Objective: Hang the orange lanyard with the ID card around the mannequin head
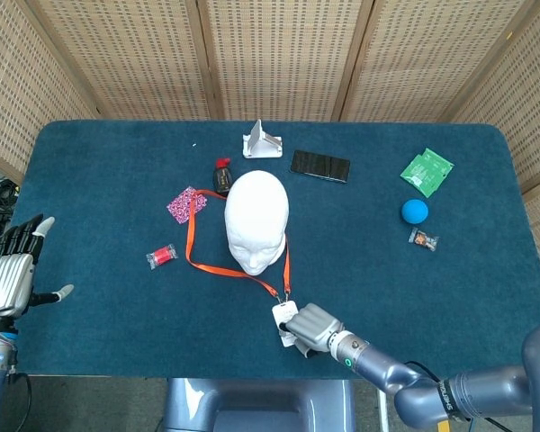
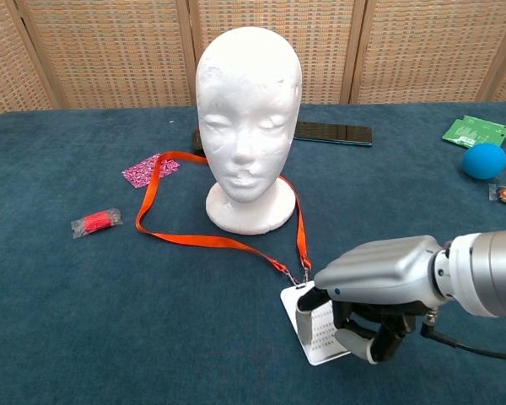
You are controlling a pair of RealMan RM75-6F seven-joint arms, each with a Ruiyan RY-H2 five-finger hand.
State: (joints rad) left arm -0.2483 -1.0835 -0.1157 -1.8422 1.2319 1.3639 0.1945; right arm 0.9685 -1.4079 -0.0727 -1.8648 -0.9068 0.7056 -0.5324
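The white mannequin head (image 1: 256, 221) (image 2: 248, 110) stands upright mid-table. An orange lanyard (image 1: 234, 270) (image 2: 219, 243) lies flat on the cloth, looped around the head's base and stretched toward the near edge. Its white ID card (image 1: 284, 319) (image 2: 317, 334) is at the front, pinched by my right hand (image 1: 313, 328) (image 2: 378, 291), whose fingers curl over it. My left hand (image 1: 11, 270) hovers off the table's left edge, fingers spread, holding nothing; the chest view does not show it.
A red wrapped candy (image 1: 162, 256) (image 2: 96, 222) and a pink patterned packet (image 1: 184, 203) (image 2: 148, 170) lie left of the head. Behind it are a black phone (image 1: 320, 166), a small bottle (image 1: 221, 176) and a white stand (image 1: 264, 141). A blue ball (image 1: 414, 211), green packet (image 1: 427, 171) and small candy (image 1: 423, 238) sit right.
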